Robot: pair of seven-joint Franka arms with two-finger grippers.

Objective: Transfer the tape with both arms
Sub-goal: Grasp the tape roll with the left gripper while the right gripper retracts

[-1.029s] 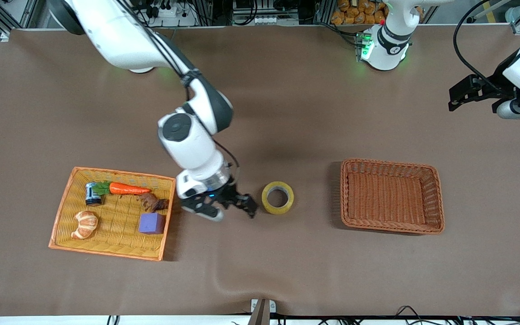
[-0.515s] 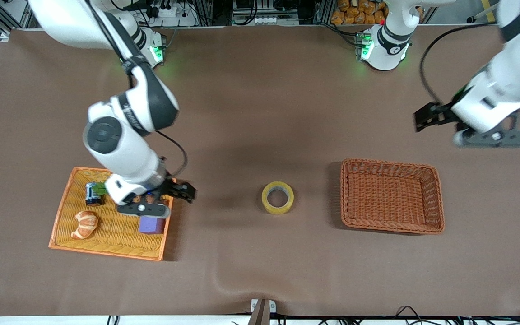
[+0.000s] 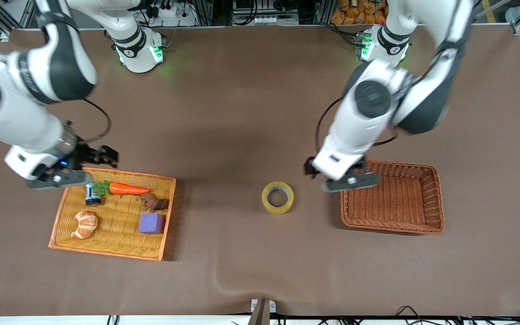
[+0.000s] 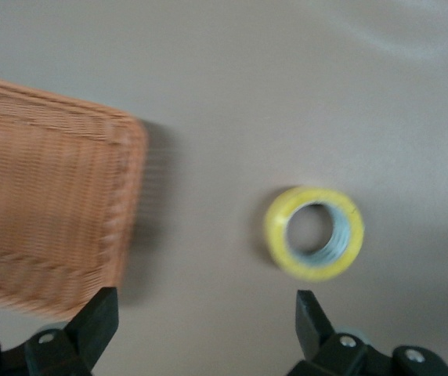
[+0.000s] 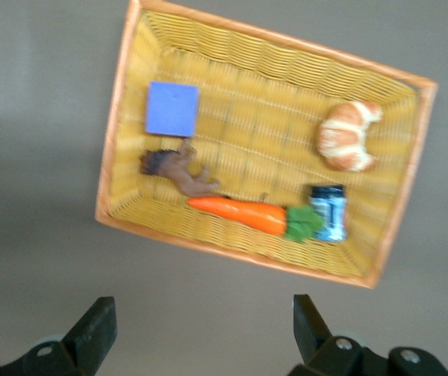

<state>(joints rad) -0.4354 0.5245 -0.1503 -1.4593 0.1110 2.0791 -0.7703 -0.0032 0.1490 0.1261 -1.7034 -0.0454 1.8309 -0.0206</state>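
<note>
The tape [image 3: 277, 197], a yellowish ring with a grey-white core, lies flat on the brown table between two baskets. It also shows in the left wrist view [image 4: 315, 233]. My left gripper [image 3: 337, 175] hangs open and empty over the gap between the tape and the brown wicker basket [image 3: 393, 225]. In the left wrist view the left gripper [image 4: 204, 317] has its jaws wide apart over bare table. My right gripper [image 3: 77, 164] is open and empty over the yellow basket's [image 3: 106, 250] rim nearest the robot bases. In the right wrist view the right gripper [image 5: 200, 317] is over bare table.
The yellow basket [image 5: 232, 47] holds a carrot [image 3: 127, 188], a croissant [image 3: 85, 224], a purple cube [image 3: 151, 223], a small dark can [image 3: 92, 193] and a brown figure [image 3: 154, 203]. The brown basket [image 4: 52, 211] holds nothing.
My right arm has pulled away from the tape to the yellow basket's end. My left arm has swung in from its end of the table to beside the tape. The tape has not moved.
</note>
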